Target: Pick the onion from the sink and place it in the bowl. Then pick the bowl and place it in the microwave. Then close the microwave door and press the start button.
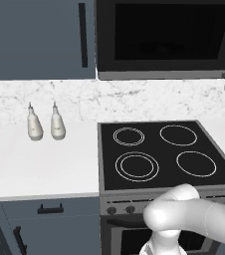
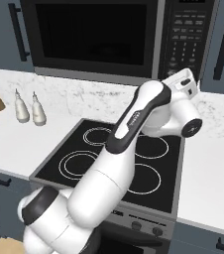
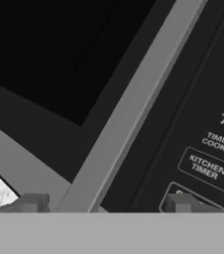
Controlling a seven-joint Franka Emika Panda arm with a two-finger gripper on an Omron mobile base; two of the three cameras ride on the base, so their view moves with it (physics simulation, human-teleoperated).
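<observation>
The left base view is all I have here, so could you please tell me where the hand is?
Observer: The hand is raised against the lower part of the keypad panel of the microwave, in the right base view.
Operator: Thank you. Is the microwave door shut?
Observer: Yes, the microwave door sits flush with the front.
Operator: What is nearest the fingertips?
Observer: In the hand view, one fingertip sits over part of a button below the KITCHEN TIMER button; its label is hidden.

Even, soft rendered light; no hard shadows, no glare; hand view close, slightly soft.
</observation>
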